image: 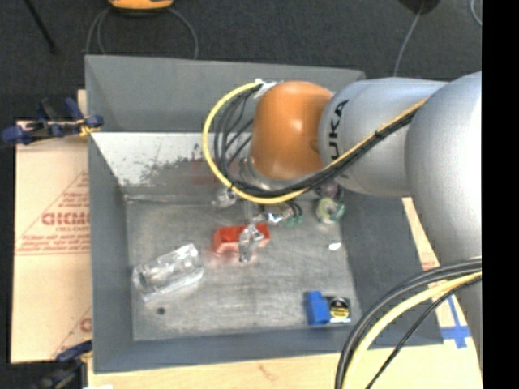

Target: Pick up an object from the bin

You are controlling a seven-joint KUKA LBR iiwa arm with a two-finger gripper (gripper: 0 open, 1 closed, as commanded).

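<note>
Bin (109, 241) seen from above, with the arm (389, 148) reaching in from the right edge.

(a) A clear cup (168, 270) lies on its side toward the near-left corner, well apart from everything else.

(b) A small red thing (231, 240) lies flat at the bin's middle. This is the likely target. The pincer (250, 245) is low over its right end. You cannot tell whether the pincer touches it or hangs just above it. You also cannot tell whether it is spread or pressed together, because the orange cover (288, 132) and the cables (212, 136) hide its upper part.

(c) A green-and-white round thing (328, 209) sits toward the far-right corner, close under the arm, with a white chip (334, 246) just nearer the near edge.

(d) A blue thing (318, 307) with a yellow-and-black end lies by the near-right corner.

Step in hand, as judged: settling on the red thing for the grasp.

- **Centre first.** The pincer appears to sit off toward the right end, so shift it toward the left edge until it straddles the red thing's narrow width.
- **Descend fully.** The piece lies low, and a shallow close would probably slip over its top, so go down nearly to the bin floor before closing.
- **Close, then lift.** Raise it straight up. Nothing crowds the target, so a sideways nudge is the main risk.
</note>
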